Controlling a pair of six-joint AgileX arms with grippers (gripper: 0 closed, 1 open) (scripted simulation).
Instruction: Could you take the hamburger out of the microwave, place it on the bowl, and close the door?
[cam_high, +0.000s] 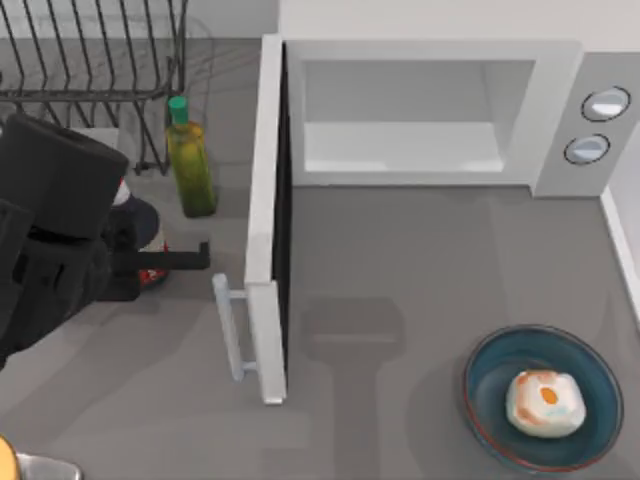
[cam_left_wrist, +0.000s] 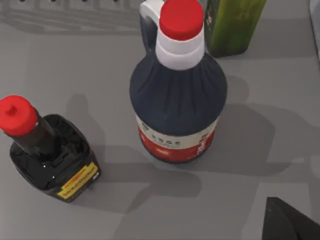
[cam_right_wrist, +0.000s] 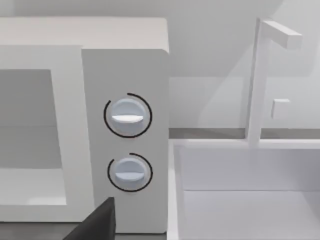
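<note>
The small whitish-cream hamburger (cam_high: 545, 403) with tan patches and an orange spot lay inside the wide dark blue bowl (cam_high: 490, 372) at the desk's (cam_high: 400, 260) front right. The large white microwave (cam_high: 430, 110) stood at the back, its white cavity bare, and its tall white door (cam_high: 268, 220) with the bar handle stood swung out toward the front. The left tool (cam_high: 185, 258) sat just left of that door, well apart from the hamburger, above a dark red-capped sauce jug (cam_left_wrist: 177, 95) and a small black bottle (cam_left_wrist: 50, 155), near a green oil bottle (cam_high: 190, 160); whether its fingers were apart I cannot tell.
</note>
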